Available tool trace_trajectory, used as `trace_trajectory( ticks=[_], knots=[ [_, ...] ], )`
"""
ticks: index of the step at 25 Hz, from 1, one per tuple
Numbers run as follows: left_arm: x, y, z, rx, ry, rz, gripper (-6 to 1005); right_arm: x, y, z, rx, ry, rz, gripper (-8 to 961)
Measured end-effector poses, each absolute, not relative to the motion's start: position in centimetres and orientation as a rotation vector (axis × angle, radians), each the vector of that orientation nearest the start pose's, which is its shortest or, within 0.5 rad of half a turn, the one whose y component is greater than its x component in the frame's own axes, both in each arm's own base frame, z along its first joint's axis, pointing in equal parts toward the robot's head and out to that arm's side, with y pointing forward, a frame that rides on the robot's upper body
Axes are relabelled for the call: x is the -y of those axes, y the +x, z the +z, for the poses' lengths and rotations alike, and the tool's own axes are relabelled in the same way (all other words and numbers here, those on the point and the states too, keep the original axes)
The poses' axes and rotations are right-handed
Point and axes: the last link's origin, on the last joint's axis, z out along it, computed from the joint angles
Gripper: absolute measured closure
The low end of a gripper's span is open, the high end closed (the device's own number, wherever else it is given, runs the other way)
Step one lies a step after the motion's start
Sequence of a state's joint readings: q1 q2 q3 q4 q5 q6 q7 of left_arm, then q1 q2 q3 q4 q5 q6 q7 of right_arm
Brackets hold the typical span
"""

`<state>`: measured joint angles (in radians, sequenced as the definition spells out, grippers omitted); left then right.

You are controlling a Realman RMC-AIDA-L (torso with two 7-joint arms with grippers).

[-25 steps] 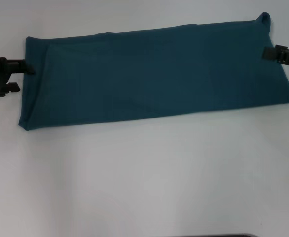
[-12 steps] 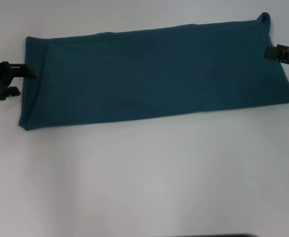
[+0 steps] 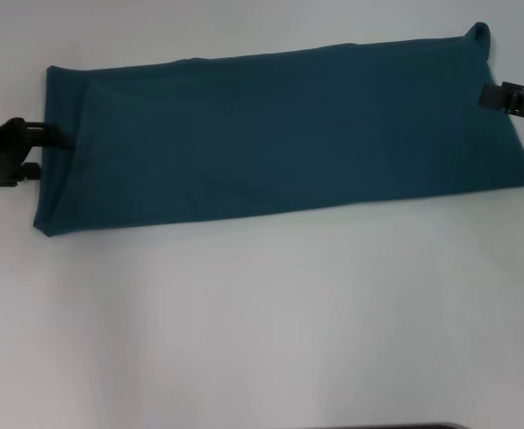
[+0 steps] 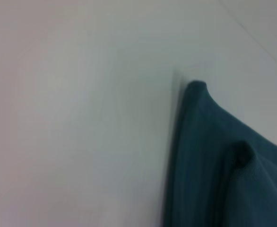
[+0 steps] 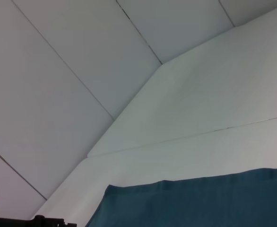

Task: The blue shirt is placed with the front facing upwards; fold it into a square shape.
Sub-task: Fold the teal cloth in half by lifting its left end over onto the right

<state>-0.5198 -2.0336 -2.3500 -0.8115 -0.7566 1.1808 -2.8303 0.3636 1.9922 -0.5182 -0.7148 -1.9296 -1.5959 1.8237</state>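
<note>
wide bare strip of white table (image 3: pixel 262 331) on the near side of the blue shirt (image 3: pixel 280 134); nothing stands there, i could sweep across freely. shirt lies as a long flat band across the far half, low, no raised obstacle. my left gripper (image 3: pixel 43 143) sits at its left end, my right gripper (image 3: pixel 499 96) at its right end. narrow bare margin on the far side.

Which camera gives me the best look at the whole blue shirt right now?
The head view: the blue shirt lies there as one long folded band, every edge visible. The left wrist view shows only one corner; the right wrist view only a strip along one edge.
</note>
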Motion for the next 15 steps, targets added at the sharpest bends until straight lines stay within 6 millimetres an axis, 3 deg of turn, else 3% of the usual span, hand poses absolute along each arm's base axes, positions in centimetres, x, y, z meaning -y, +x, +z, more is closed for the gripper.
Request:
trace_trajectory(
  ticks=[15],
  knots=[
    [-36.8,-29.8,2.1,-2.621,2.288,0.369,297,-30.0,32.9,7.4,-1.294,-2.274,0.877,126]
  ],
)
